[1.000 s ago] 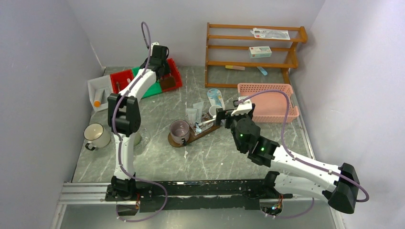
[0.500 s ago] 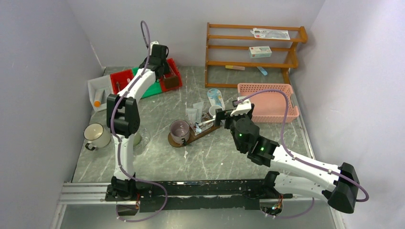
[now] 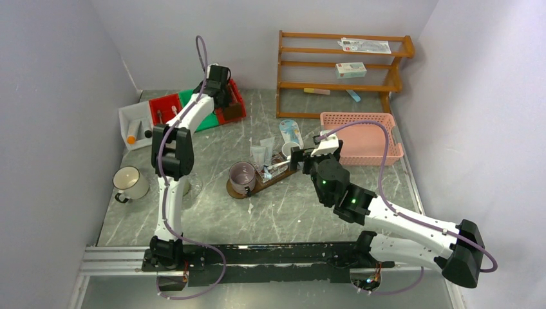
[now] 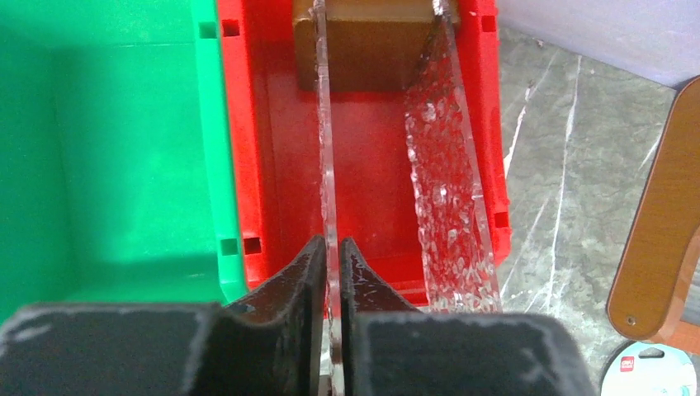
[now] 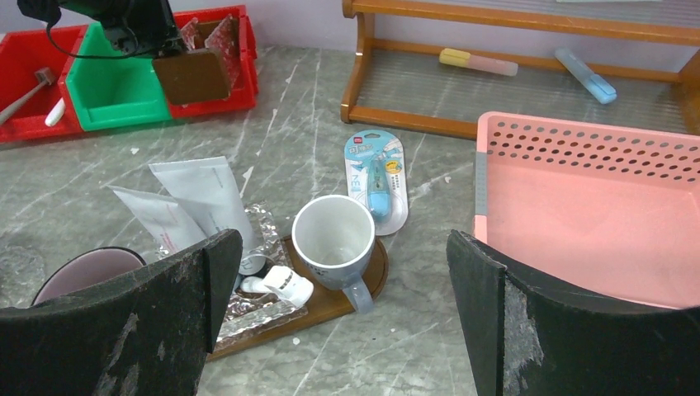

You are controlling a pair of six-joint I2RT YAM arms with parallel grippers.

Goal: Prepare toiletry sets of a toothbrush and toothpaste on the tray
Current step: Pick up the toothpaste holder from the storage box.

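The dark brown tray (image 3: 257, 185) (image 5: 328, 303) lies mid-table with a mauve mug (image 3: 243, 176) at its left end and a white mug (image 3: 288, 149) (image 5: 334, 235) at its right end. Two white tubes (image 5: 206, 194) lean behind it. A foil packet (image 5: 248, 309) and a small white piece (image 5: 281, 285) rest on it. My right gripper (image 3: 297, 158) (image 5: 342, 247) hangs open just above the white mug. Over the far red bin (image 4: 281, 165), my left gripper (image 3: 222, 93) (image 4: 332, 243) is shut on one thin wall of a clear textured box (image 4: 446, 165) with a brown end (image 5: 194, 74).
A wooden shelf (image 3: 344, 64) with boxes stands at the back. A pink basket (image 3: 364, 138) sits right of the tray, with a blister pack (image 3: 291, 132) beside it. Green (image 3: 205, 120) and white (image 3: 135, 122) bins line the back left. A cream mug (image 3: 132, 183) stands far left.
My left jaws have closed onto the clear box's wall, and that arm has moved slightly down. The right arm has not moved.
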